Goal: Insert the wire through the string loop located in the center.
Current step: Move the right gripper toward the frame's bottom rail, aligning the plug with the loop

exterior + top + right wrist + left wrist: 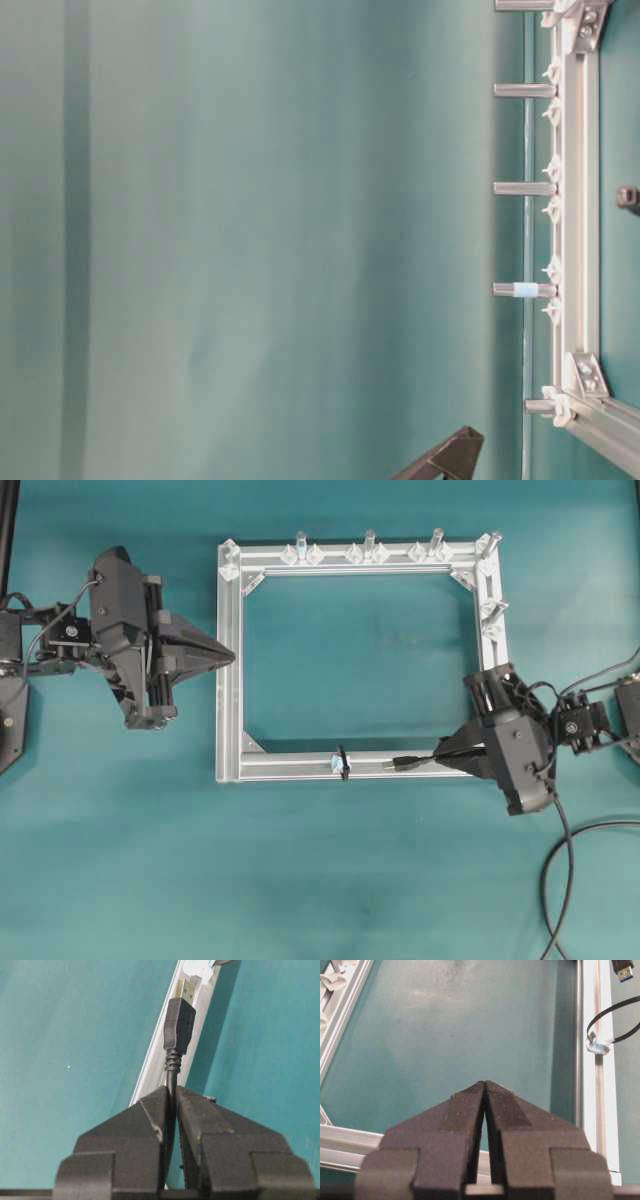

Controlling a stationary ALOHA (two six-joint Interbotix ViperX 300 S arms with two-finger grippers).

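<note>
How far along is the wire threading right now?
Done: the right gripper is shut on the wire just behind its plug. In hand: the plug points along the frame bar toward the loop, short of it. Left: pass it through. The left gripper is shut, empty.

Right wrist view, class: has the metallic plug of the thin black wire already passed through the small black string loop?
No. The plug of the wire, held by the right gripper, still points at the fitting ahead of it.
</note>
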